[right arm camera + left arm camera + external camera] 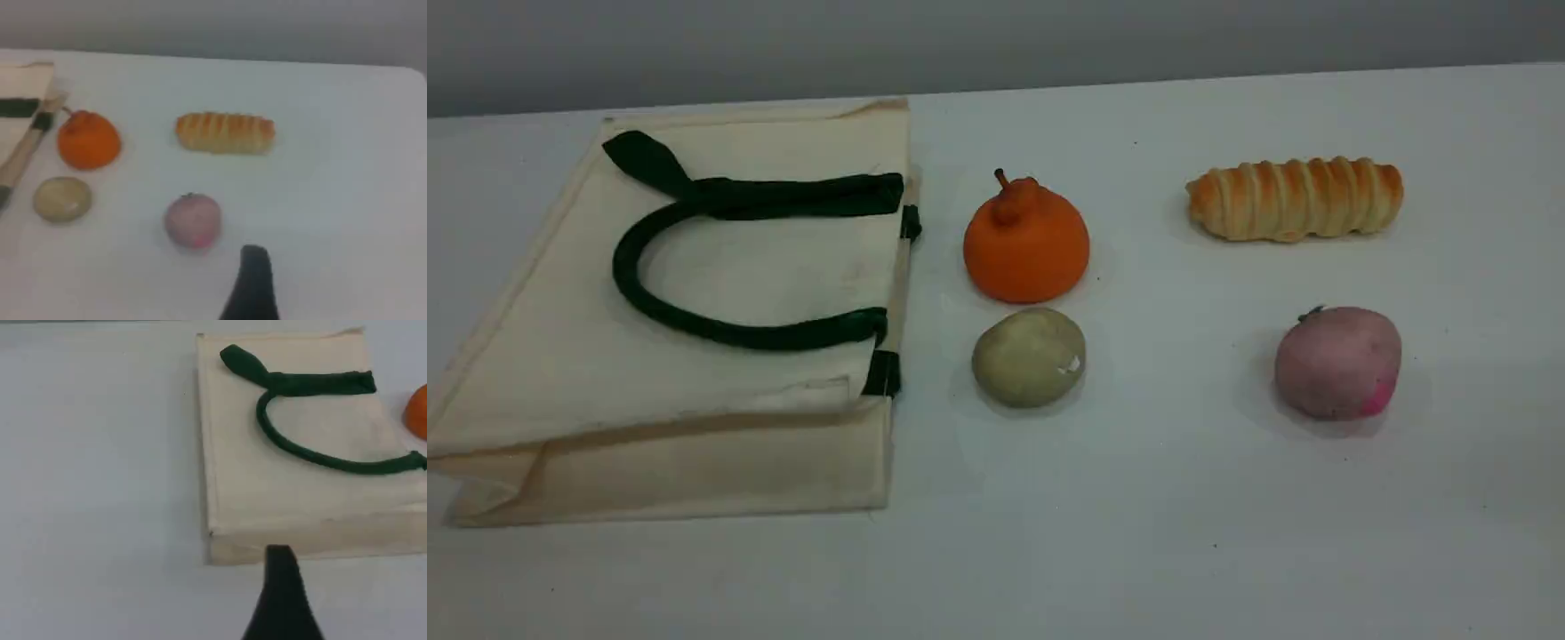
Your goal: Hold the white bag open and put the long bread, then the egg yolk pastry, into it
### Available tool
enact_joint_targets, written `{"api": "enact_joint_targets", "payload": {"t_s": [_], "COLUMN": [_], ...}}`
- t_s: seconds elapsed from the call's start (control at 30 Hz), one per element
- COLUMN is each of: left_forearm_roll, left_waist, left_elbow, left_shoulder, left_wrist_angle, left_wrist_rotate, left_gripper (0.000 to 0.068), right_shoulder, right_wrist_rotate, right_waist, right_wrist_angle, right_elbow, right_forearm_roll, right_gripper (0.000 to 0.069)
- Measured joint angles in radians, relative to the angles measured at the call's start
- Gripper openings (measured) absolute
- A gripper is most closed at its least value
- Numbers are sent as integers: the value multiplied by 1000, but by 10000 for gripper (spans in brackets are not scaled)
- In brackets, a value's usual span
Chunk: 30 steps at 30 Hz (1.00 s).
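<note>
The white bag [560, 356] lies flat and closed on the table's left side, its dark green handle [694, 324] looped on top and its mouth edge facing right. The long bread [1294, 197] rests at the far right. Just right of the bag's mouth sits the egg yolk pastry [1029, 357]. Neither arm shows in the scene view. In the left wrist view, my left gripper [280, 560] hovers high, short of the white bag [293, 500]. My right gripper [253, 260] hangs above the table, short of the long bread [225, 133]. Nothing is held by either.
An orange stemmed fruit [1025, 238] stands directly behind the pastry, close to the bag's mouth. A pink peach-like lump [1337, 362] lies in front of the bread. The table's far edge meets a grey wall.
</note>
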Motion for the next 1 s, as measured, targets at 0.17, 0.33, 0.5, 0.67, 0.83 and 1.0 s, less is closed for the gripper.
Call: {"api": "enact_joint_targets", "payload": {"t_s": [0.17, 0.33, 0.5, 0.67, 0.83, 1.0], "left_forearm_roll": [51, 60, 60, 63, 127, 121], "left_waist": [-14, -14, -14, -13, -12, -12], "left_elbow": [-12, -79, -208, -332, -438, -536], "left_shoulder": [53, 182, 371, 584, 829, 1072], "left_wrist_angle": [-12, -55, -48, -49, -118, -194], "left_wrist_rotate": [-88, -129, -129, -128, -128, -154], "left_gripper": [451, 451, 451, 451, 451, 451], "right_shoulder": [0, 89, 252, 440, 645, 812], "right_wrist_rotate": [54, 106, 106, 94, 92, 93], "right_waist": [63, 119, 175, 175, 175, 175], "right_wrist_angle": [-21, -86, -137, -133, -134, -162], "right_elbow": [-17, -76, -189, -337, -489, -569], "right_forearm_roll": [-28, -72, -76, -79, -88, -95], "right_gripper": [554, 554, 554, 554, 554, 554]}}
